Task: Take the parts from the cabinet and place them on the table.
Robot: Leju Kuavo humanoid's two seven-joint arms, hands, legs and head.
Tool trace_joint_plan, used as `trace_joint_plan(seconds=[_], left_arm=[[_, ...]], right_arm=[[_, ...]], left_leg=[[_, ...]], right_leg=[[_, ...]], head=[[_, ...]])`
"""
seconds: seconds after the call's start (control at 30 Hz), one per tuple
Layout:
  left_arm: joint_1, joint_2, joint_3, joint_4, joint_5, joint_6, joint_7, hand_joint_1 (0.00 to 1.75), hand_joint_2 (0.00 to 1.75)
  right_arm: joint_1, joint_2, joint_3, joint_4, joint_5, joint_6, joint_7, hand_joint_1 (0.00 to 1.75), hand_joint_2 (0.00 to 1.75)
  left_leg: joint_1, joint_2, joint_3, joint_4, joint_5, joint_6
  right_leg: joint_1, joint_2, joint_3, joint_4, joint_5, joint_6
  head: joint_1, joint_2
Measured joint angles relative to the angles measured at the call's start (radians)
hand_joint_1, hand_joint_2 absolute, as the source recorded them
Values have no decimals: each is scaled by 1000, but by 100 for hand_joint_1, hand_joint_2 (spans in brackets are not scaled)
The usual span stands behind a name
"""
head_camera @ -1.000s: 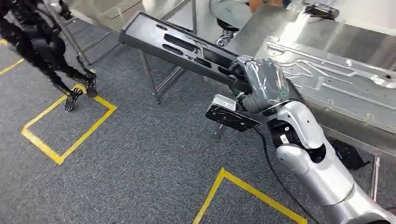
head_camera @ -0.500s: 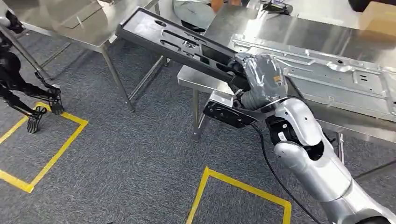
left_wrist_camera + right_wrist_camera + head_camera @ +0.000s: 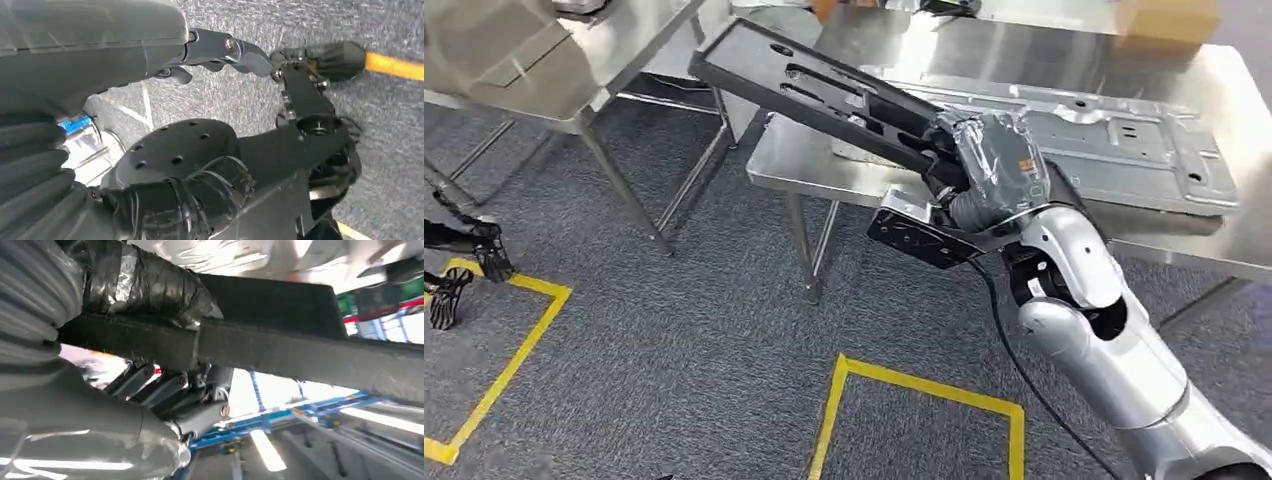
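The right hand (image 3: 992, 160) grips one end of the long black part (image 3: 824, 92), held tilted above the near left corner of the steel table (image 3: 804, 165); a silver stamped panel (image 3: 1124, 145) lies farther right; left hand's (image 3: 220, 47) state: cannot tell.

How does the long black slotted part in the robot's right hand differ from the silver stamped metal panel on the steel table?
The long black slotted part is dark and matte; the silver stamped metal panel is bright and reflective. The black part is tilted, gripped at one end by the right hand; the silver panel lies flat on the steel table, untouched. The black part is narrow, the panel broader. Both are flat, elongated pieces with cut-outs.
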Motion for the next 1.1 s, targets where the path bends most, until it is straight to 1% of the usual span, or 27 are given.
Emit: trace_joint_plan(seconds=[0.03, 0.1, 0.13, 0.17, 0.2, 0.23, 0.27, 0.3, 0.33, 0.43, 0.47, 0.5, 0.53, 0.6, 0.63, 0.67, 0.7, 0.73, 0.77, 0.8, 0.83, 0.87, 0.97, 1.0, 1.03, 1.07, 1.1], left_arm=[[1, 0, 0, 0, 0, -1, 0, 0, 175], [1, 0, 0, 0, 0, -2, 0, 0, 175], [2, 0, 0, 0, 0, -2, 0, 0, 175], [4, 0, 0, 0, 0, -3, 0, 0, 175], [5, 0, 0, 0, 0, -3, 0, 0, 175], [4, 0, 0, 0, 0, -5, 0, 0, 175], [3, 0, 0, 0, 0, -5, 0, 0, 175], [3, 1, 0, 0, 0, -5, 0, 0, 175], [4, 1, 0, 0, 0, -5, 0, 0, 175], [-4, 0, 0, 0, 1, -5, -3, 0, 175], [-4, -1, 0, 0, 2, -5, -3, 0, 175], [-5, -2, 0, 0, 3, -4, -3, 0, 175], [-3, -2, 0, 0, 3, -5, -4, 0, 175], [-2, -2, 0, 0, 3, -4, -4, 0, 175], [-1, -2, 0, 0, 3, -4, -4, 0, 175], [0, -1, 0, 0, 3, -4, -4, 0, 175], [1, -1, 0, 0, 3, -4, -4, 0, 175], [1, -1, 0, 0, 4, -4, -4, 0, 175], [0, -2, 0, 0, 5, -5, -4, 0, 175], [0, -2, 0, 0, 6, -5, -4, 0, 175], [0, -2, 0, 0, 6, -5, -4, 0, 175], [0, -2, 0, 0, 6, -5, -4, 0, 175], [-2, -3, 0, 0, 6, -5, -4, 0, 175], [-3, -3, 0, 0, 6, -5, -4, 0, 175], [-1, -3, 0, 0, 6, -5, -5, 0, 175], [-1, -3, 0, 0, 6, -5, -6, 0, 175], [-1, -3, 0, 0, 6, -5, -6, 0, 175]], right_arm=[[-4, 2, 0, 2, 0, 0, 0, 175, 175], [-4, 2, 0, 5, 0, 1, -1, 175, 175], [-4, 2, 0, 8, 0, 1, 0, 175, 175], [-4, 2, 1, 11, 0, 2, -1, 175, 175], [-4, 2, 1, 14, 0, 2, 0, 175, 175], [-4, 2, 1, 15, 0, 2, 0, 175, 175], [-5, 2, 1, 15, 0, 2, 0, 175, 175], [-6, 2, 1, 15, 0, 2, -1, 175, 175], [-11, 2, 1, 16, 0, 2, -1, 175, 175], [-9, 3, 1, 20, 1, 2, -1, 175, 175], [-9, 3, 1, 21, 1, 2, -1, 175, 175], [-9, 2, 1, 22, 2, 1, -1, 175, 175], [-14, 2, 1, 24, 2, 1, -1, 175, 175], [-14, 4, 2, 25, 3, 1, -1, 175, 175], [-13, 5, 3, 26, 3, 2, -2, 175, 175], [-11, 5, 6, 29, 3, 2, -2, 175, 175], [-11, 5, 9, 31, 3, 2, -2, 175, 175], [-11, 5, 11, 34, 3, 2, -2, 175, 175], [-12, 5, 13, 35, 3, 2, -2, 175, 175], [-14, 5, 13, 35, 3, 2, -2, 175, 175], [-18, 5, 13, 36, 3, 1, -2, 175, 175], [-19, 7, 14, 36, 3, 1, -2, 175, 175], [-18, 7, 15, 40, 3, 1, -2, 175, 175], [-17, 8, 15, 40, 3, 1, 0, 175, 175], [-21, 8, 16, 40, 3, 2, 0, 175, 175], [-21, 11, 16, 40, 4, 1, 0, 175, 175], [-21, 12, 16, 40, 4, 1, 0, 175, 175]], left_leg=[[0, -24, -26, 59, -36, -1], [-1, -42, -100, 219, -102, -3], [-1, -44, -121, 259, -106, -2], [-1, -44, -122, 254, -89, -1], [-1, -45, -103, 211, -54, 2], [-1, -49, -71, 138, -12, 6], [-1, -65, -29, 51, 30, 12], [0, -111, -3, -10, 30, 20], [1, -122, 11, -27, 25, 20], [-9, -97, 8, -25, 29, 26], [3, -85, 12, -41, 38, 37], [2, -70, 17, -46, 42, 41], [1, -64, 17, -48, 43, 45], [-1, -46, 16, -47, 42, 52], [-2, -35, 16, -47, 41, 53], [-2, -24, 16, -46, 39, 53], [-2, -14, 17, -45, 37, 51], [-1, -5, 17, -42, 33, 48], [1, 4, 18, -36, 29, 45], [1, 12, 18, -29, 23, 38], [-10, 16, 15, -23, 16, 29], [-11, 25, 16, -22, 15, 25], [-10, 55, 28, -28, 10, 8], [-2, 31, 24, -18, -1, 0], [-2, -5, 11, 16, -22, -1], [-3, -20, -12, 61, -46, -1], [-3, -25, -24, 84, -55, -1]], right_leg=[[0, 9, -2, 0, 1, -4], [2, 31, -3, 1, 2, -9], [3, 43, -3, 2, 2, -9], [4, 55, -3, 4, 2, -9], [4, 68, -3, 5, 2, -9], [4, 80, -3, 6, 2, -9], [4, 91, -2, 7, 2, -9], [2, 100, -4, 8, 2, -8], [7, 108, -10, 11, 2, -1], [-3, 132, -15, 0, 13, 20], [0, 139, -17, 2, 14, 26], [2, 95, -28, 18, 1, 27], [6, 53, -47, 60, -31, 29], [3, 26, -113, 206, -104, 35], [0, 22, -143, 270, -124, 37], [-3, 20, -159, 300, -124, 40], [-4, 18, -147, 278, -100, 41], [-5, 13, -113, 214, -60, 41], [-6, 1, -66, 124, -18, 41], [-4, -33, -21, 38, 5, 39], [14, -69, -8, 17, -15, 34], [10, -49, -13, 18, -10, 24], [10, -14, -15, 14, -8, 6], [4, -6, -8, 9, -6, 0], [3, 2, -6, 8, -7, -5], [3, 9, -6, 8, -8, -10], [3, 13, -5, 8, -8, -11]], head=[[-2, 0], [-6, 0], [-6, 0], [-7, 0], [-6, 0], [-7, 0], [-6, 0], [-6, 0], [-4, 0], [-6, 0], [-6, 0], [-5, 0], [3, 0], [3, 0], [4, 0], [3, 0], [4, 0], [4, 0], [4, 0], [5, 0], [7, 0], [3, 0], [3, 0], [1, 0], [-2, 0], [-6, 0], [-6, 0]])
